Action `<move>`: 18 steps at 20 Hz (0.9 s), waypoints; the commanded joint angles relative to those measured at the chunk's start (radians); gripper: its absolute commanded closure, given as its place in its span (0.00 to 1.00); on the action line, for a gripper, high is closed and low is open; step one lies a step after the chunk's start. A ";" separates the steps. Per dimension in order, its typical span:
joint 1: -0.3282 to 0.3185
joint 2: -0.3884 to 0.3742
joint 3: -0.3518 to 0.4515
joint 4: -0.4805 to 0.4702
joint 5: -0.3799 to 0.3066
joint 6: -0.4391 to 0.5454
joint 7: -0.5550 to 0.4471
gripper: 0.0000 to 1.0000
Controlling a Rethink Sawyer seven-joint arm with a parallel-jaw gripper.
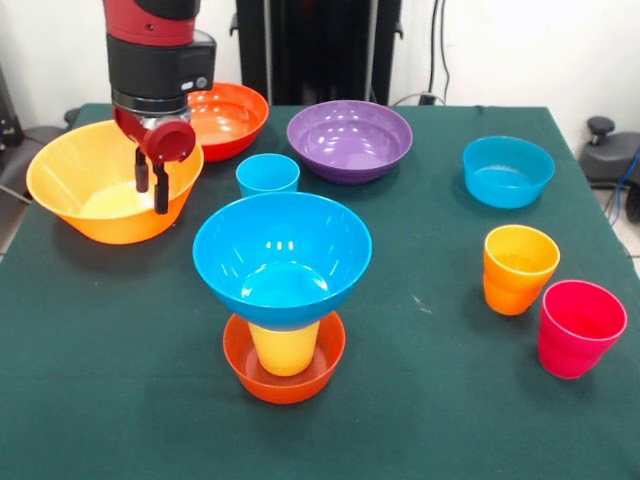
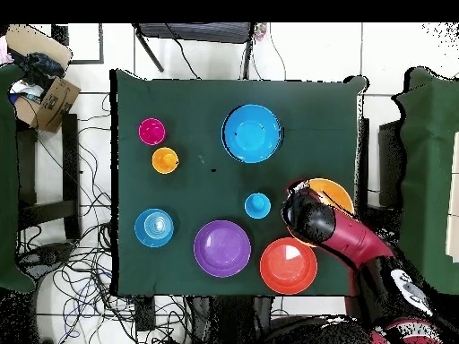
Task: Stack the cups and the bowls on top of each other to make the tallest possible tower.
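The tower stands at the front middle: a small red-orange bowl (image 1: 285,382) holds a yellow cup (image 1: 285,348), which carries the large blue bowl (image 1: 282,255) (image 2: 252,133). My gripper (image 1: 151,186) hangs open and empty over the large light orange bowl (image 1: 95,190) (image 2: 336,191) at the left. A blue cup (image 1: 267,174) (image 2: 257,205), purple bowl (image 1: 350,140) (image 2: 222,248) and medium red-orange bowl (image 1: 230,118) (image 2: 288,265) stand behind the tower. A small teal-blue bowl (image 1: 508,170) (image 2: 154,227), orange cup (image 1: 518,268) (image 2: 165,160) and pinkish red cup (image 1: 580,328) (image 2: 151,131) stand at the right.
All stands on a dark green tablecloth (image 1: 120,330). In the overhead view my arm (image 2: 336,233) covers part of the light orange bowl and hides the gripper. Cables and a cardboard box (image 2: 56,100) lie on the floor beside the table.
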 commanded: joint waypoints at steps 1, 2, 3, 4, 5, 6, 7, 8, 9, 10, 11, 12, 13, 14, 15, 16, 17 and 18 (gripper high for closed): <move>0.003 0.064 0.068 0.019 -0.062 -0.042 0.047 0.00; 0.003 0.067 0.068 0.016 -0.063 -0.043 0.046 0.00; 0.007 0.070 0.065 0.018 -0.064 -0.049 0.049 0.00; 0.010 0.075 0.061 0.014 -0.064 -0.052 0.050 0.00; 0.012 0.076 0.058 0.013 -0.064 -0.052 0.050 0.00; 0.017 0.080 0.050 0.008 -0.065 -0.053 0.050 0.00; 0.019 0.082 0.046 0.004 -0.065 -0.052 0.048 0.00; 0.017 0.090 0.047 0.000 -0.066 -0.055 0.047 0.00; 0.014 0.097 0.048 -0.003 -0.067 -0.059 0.046 0.00; 0.011 0.106 0.050 -0.008 -0.068 -0.064 0.045 0.00; 0.011 0.112 0.049 -0.011 -0.067 -0.066 0.046 0.00; 0.011 0.118 0.048 -0.015 -0.067 -0.071 0.045 0.00; 0.011 0.120 0.048 -0.014 -0.067 -0.073 0.046 0.00; 0.010 0.124 0.049 -0.015 -0.068 -0.075 0.046 0.00; 0.009 0.128 0.049 -0.017 -0.069 -0.077 0.046 0.00; 0.008 0.132 0.051 -0.019 -0.070 -0.080 0.046 0.00; 0.008 0.136 0.052 -0.020 -0.072 -0.083 0.047 0.00; 0.007 0.143 0.052 -0.024 -0.072 -0.086 0.048 0.00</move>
